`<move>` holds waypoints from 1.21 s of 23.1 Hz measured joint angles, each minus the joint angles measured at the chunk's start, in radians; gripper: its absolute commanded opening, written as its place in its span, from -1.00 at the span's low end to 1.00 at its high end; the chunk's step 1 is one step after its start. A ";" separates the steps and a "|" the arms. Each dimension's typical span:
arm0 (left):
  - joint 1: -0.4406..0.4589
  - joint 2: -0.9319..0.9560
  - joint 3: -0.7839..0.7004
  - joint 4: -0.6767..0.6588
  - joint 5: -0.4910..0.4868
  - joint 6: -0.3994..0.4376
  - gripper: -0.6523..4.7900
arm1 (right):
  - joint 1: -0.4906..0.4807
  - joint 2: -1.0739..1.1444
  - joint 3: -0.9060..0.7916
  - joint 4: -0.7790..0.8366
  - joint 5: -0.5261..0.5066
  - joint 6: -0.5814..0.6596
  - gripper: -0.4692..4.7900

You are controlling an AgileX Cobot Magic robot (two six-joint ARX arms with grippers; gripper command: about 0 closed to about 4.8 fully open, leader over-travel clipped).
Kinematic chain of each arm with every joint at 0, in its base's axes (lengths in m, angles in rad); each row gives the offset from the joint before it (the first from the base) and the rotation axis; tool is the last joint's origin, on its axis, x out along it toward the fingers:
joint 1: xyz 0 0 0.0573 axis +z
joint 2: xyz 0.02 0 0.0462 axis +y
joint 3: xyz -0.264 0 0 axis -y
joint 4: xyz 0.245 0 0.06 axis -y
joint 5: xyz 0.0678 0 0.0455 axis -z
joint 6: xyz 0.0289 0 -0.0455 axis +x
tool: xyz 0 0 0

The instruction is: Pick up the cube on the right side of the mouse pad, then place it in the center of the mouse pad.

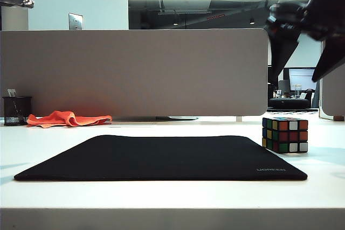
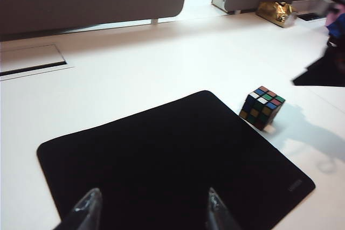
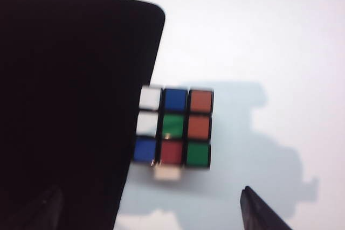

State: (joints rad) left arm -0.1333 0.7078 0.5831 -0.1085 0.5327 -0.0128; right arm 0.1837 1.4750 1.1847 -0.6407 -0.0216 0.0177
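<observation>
The cube [image 1: 284, 134] is a small 3x3 puzzle cube standing on the white table, just off the right edge of the black mouse pad [image 1: 161, 157]. High above the cube hangs my right gripper [image 1: 304, 60], blurred, with its two dark fingers spread apart and empty. Its wrist view looks down on the cube [image 3: 173, 127], which touches the pad's edge [image 3: 64, 106], with the right gripper [image 3: 150, 195] open. My left gripper [image 2: 153, 195] is open and empty over the near part of the pad [image 2: 161, 154]. The cube [image 2: 262, 107] lies well off to its side.
An orange cloth [image 1: 67, 118] and a black mesh pen cup [image 1: 16, 110] sit at the back left in front of a grey partition [image 1: 135, 71]. A gold object [image 2: 276, 12] lies far behind the cube. A cable flap [image 2: 32, 60] is set in the tabletop.
</observation>
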 measured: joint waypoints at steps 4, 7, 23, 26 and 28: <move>0.000 0.007 0.000 0.000 0.018 -0.001 0.15 | 0.000 0.076 0.043 -0.005 0.040 0.002 1.00; 0.000 0.009 0.000 0.000 0.025 -0.002 0.15 | 0.000 0.099 0.050 -0.004 0.041 0.002 1.00; 0.000 0.013 0.001 -0.004 0.047 -0.003 0.15 | 0.000 0.270 0.056 0.018 0.000 0.000 1.00; 0.000 0.013 0.001 -0.018 0.048 -0.003 0.15 | 0.000 0.276 0.056 0.052 -0.021 -0.001 1.00; 0.000 0.013 0.001 -0.023 0.048 -0.003 0.15 | 0.000 0.277 0.056 0.064 -0.021 -0.001 1.00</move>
State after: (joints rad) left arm -0.1333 0.7208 0.5838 -0.1318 0.5804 -0.0154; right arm 0.1841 1.7515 1.2411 -0.5766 -0.0422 0.0170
